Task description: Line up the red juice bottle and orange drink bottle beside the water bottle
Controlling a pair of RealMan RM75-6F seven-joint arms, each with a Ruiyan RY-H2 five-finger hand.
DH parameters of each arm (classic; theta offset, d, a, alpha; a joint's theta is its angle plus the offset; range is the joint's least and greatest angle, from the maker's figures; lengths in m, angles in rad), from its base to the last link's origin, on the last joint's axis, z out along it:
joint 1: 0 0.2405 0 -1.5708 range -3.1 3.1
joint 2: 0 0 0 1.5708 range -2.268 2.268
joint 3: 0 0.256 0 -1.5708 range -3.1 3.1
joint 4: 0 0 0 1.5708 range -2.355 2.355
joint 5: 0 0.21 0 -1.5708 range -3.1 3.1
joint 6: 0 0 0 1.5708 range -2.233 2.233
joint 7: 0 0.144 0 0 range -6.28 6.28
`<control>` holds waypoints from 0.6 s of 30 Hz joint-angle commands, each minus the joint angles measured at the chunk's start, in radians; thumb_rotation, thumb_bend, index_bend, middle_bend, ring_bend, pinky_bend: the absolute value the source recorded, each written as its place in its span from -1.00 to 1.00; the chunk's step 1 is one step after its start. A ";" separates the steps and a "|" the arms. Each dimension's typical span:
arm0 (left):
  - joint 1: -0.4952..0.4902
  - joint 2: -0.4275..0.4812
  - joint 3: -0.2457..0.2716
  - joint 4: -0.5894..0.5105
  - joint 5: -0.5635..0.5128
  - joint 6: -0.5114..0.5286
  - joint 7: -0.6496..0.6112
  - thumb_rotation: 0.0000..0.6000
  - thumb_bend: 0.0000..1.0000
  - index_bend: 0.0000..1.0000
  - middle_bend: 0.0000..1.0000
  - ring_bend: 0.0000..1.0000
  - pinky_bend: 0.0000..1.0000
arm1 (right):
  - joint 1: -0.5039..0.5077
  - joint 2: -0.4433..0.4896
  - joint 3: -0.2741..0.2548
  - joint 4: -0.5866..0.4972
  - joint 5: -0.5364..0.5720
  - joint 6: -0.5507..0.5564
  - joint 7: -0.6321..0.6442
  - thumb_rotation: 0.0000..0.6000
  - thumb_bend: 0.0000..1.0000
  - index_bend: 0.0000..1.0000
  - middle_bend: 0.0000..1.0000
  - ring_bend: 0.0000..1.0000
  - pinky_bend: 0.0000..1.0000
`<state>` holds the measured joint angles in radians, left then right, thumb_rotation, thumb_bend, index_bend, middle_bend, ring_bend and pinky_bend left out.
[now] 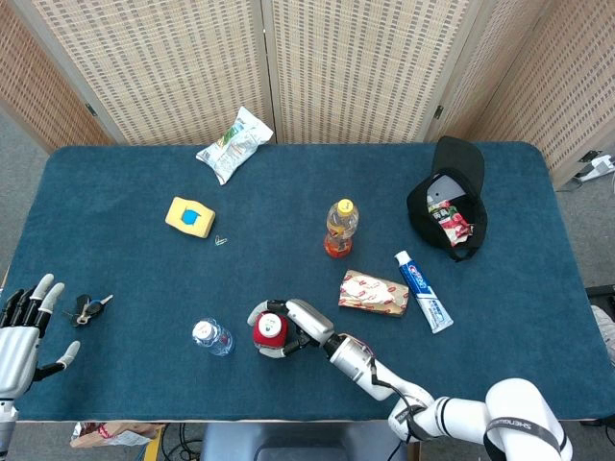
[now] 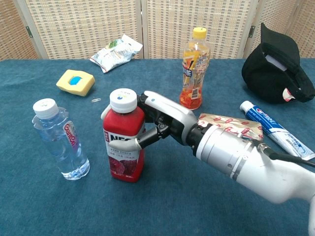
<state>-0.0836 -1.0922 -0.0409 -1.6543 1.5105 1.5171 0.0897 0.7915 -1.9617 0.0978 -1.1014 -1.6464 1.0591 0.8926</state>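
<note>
Juice bottle [image 2: 124,140] stands upright low and left of centre in the chest view, just right of the water bottle [image 2: 59,140], with the right hand [image 2: 157,123] wrapped around it. Orange bottle [image 2: 192,69] stands apart at upper centre. The left hand [image 1: 21,327] sits at the lower left edge of the head view, fingers spread, holding nothing, beside keys [image 1: 86,309].
</note>
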 commanded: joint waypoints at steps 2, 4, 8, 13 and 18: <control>0.003 0.000 0.001 0.007 -0.001 0.001 -0.007 1.00 -0.52 -1.00 -1.00 -1.00 -0.96 | 0.008 -0.005 -0.005 0.008 0.000 0.003 0.002 1.00 -0.68 -0.17 -0.28 -0.43 -0.27; 0.004 -0.001 0.002 0.010 -0.002 0.001 -0.011 1.00 -0.52 -1.00 -1.00 -1.00 -0.96 | 0.009 -0.004 -0.010 0.010 -0.002 0.009 0.001 1.00 -0.72 -0.25 -0.34 -0.49 -0.32; 0.005 -0.004 0.002 0.015 0.003 0.005 -0.020 1.00 -0.52 -1.00 -1.00 -1.00 -0.96 | 0.011 0.006 -0.022 0.004 -0.007 0.019 0.000 1.00 -0.88 -0.48 -0.50 -0.67 -0.48; 0.002 -0.007 0.000 0.019 0.008 0.003 -0.024 1.00 -0.52 -1.00 -1.00 -1.00 -0.96 | 0.008 0.037 -0.035 -0.022 -0.018 0.043 -0.002 1.00 -0.95 -0.76 -0.68 -0.81 -0.61; -0.005 -0.008 -0.003 0.021 0.010 -0.003 -0.025 1.00 -0.52 -1.00 -1.00 -1.00 -0.96 | -0.014 0.107 -0.044 -0.079 -0.023 0.085 -0.039 1.00 -0.96 -0.84 -0.72 -0.84 -0.63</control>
<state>-0.0887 -1.1002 -0.0437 -1.6338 1.5209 1.5142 0.0647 0.7879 -1.8757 0.0579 -1.1605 -1.6680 1.1284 0.8669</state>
